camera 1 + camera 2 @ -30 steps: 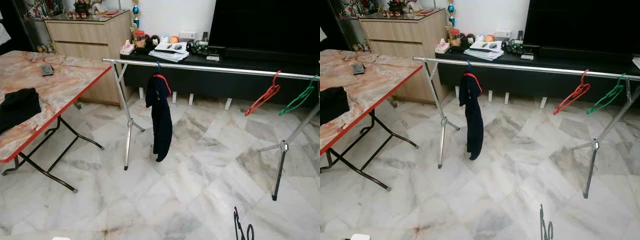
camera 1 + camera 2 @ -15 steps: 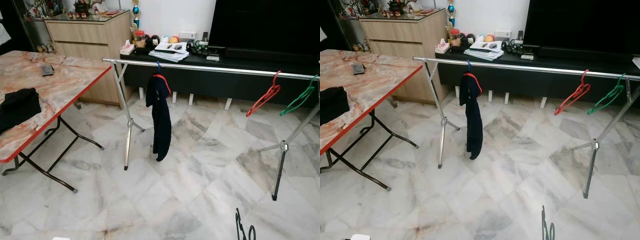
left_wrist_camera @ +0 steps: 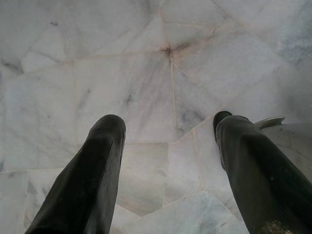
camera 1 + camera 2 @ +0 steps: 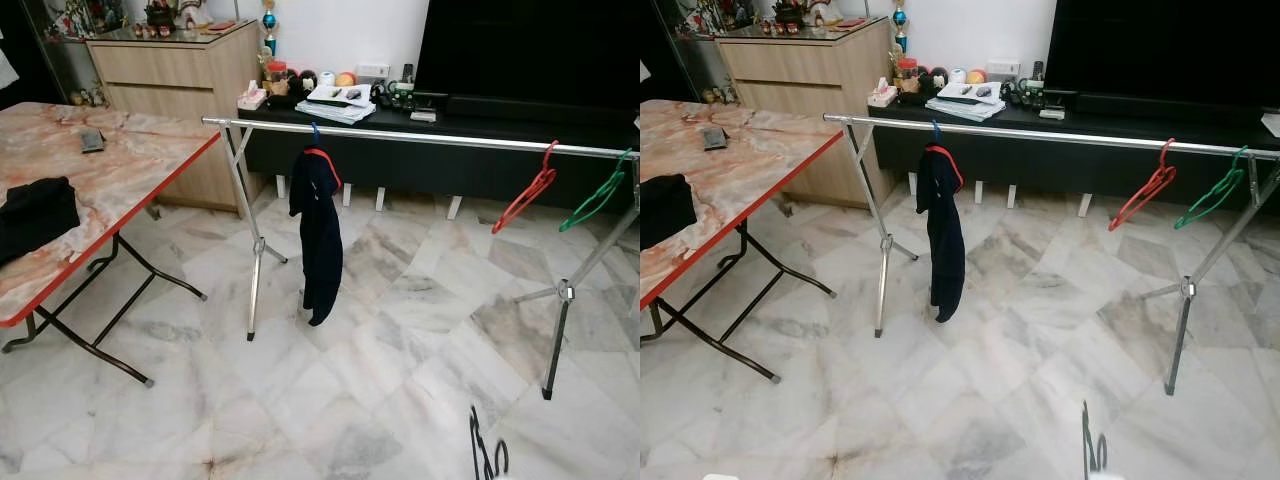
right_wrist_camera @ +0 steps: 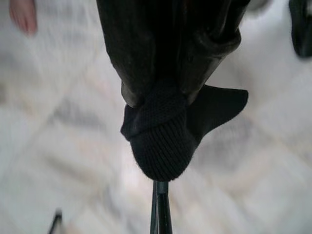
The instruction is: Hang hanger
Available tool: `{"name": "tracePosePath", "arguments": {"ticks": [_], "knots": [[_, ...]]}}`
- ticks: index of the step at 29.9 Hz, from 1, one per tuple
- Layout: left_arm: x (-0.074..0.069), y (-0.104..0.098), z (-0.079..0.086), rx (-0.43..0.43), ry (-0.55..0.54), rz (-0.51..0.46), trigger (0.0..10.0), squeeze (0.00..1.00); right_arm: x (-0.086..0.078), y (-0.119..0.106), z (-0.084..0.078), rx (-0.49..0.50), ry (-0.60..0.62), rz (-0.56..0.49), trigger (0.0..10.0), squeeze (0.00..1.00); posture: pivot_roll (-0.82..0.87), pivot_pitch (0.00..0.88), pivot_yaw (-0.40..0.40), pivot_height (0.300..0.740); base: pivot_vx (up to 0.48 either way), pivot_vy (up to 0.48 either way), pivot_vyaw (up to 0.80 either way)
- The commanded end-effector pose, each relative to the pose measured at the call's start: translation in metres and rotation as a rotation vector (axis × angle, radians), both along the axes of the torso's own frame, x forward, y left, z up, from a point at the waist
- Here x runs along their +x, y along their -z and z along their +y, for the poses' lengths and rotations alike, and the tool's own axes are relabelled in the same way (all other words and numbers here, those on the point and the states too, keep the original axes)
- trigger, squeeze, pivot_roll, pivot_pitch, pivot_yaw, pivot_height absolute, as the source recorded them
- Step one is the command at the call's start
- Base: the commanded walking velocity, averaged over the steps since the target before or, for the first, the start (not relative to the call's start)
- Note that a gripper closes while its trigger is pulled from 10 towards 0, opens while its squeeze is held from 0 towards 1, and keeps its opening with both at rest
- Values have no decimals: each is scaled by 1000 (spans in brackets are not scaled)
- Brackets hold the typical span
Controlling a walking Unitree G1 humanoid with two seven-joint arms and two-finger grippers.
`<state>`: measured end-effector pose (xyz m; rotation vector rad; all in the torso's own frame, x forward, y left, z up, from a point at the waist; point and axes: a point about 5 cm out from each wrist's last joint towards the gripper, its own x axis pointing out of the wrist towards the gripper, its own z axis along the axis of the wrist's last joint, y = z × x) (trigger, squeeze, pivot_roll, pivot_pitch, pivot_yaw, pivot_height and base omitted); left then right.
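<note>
Right gripper first: its jaws are clenched on a dark knitted garment, a ribbed cuff bunched below the fingertips, with a thin black hanger poking out underneath. In the head view that black hanger sits low at the bottom right of the frame, above the marble floor.

Left gripper: jaws released, two black fingers spread wide with nothing between them, pointing down at pale tiles.

Moving outward, the steel drying rack runs across the middle of the frame. A navy shirt hangs from its rail left of centre. Far right on the rail, a red hanger and beside it a green hanger, both tilted.

Left side of the frame: a marble-topped folding table with a red edge, black clothing heaped on it. Behind the rack, a dark TV console with clutter, and a wooden cabinet at upper left.
</note>
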<state>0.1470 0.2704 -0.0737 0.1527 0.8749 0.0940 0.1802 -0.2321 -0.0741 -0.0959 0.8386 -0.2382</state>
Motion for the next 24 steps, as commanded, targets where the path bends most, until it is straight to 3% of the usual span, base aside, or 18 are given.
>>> {"name": "tracePosePath", "arguments": {"ticks": [1, 6, 10, 12, 13, 14, 17, 20, 22, 24], "knots": [[-6, 3, 0, 9, 7, 24, 10000, 0, 21, -11, 5, -7, -28, -90, 10000, 0, 50, 0, 24, 740, 0, 0, 0], [9, -5, 2, 22, 19, -30, 10000, 0, 63, -37, 17, -10, -76, -227, 10000, 0, 56, 0, 23, 740, 0, 0, 0], [31, -15, 0, 19, 42, -109, 10000, 0, 75, -43, 25, -35, -160, -237, 10000, 0, 58, 0, 21, 740, 0, 0, 0], [35, -17, -1, 19, 50, -123, 10000, 0, 76, -44, 26, -42, -176, -234, 10000, 0, 58, 0, 21, 740, 0, 0, 0], [57, -29, -8, 6, 113, -208, 10000, 0, 87, -51, 31, -75, -264, -229, 10000, 0, 62, 0, 19, 740, 0, 0, 0], [57, -29, -8, 6, 113, -208, 10000, 0, 87, -51, 31, -75, -264, -229, 10000, 0, 62, 0, 19, 740, 0, 0, 0], [84, -46, -30, -15, 372, -282, 10000, 0, 113, -73, 40, -94, -409, -290, 10000, 0, 65, 0, 18, 740, 0, 0, 0], [95, -54, -40, -22, 490, -310, 10000, 0, 130, -91, 47, -79, -529, -347, 10000, 0, 66, 0, 13, 740, 0, 0, 0], [105, -64, -46, -18, 592, -333, 10000, 0, 144, -111, 53, -91, -675, -399, 10000, 0, 67, 3, 9, 740, 0, 0, 0], [110, -69, -48, -25, 623, -348, 10000, 0, 150, -119, 56, -95, -735, -416, 10000, 0, 67, 5, 6, 740, 0, 0, 0]]}}
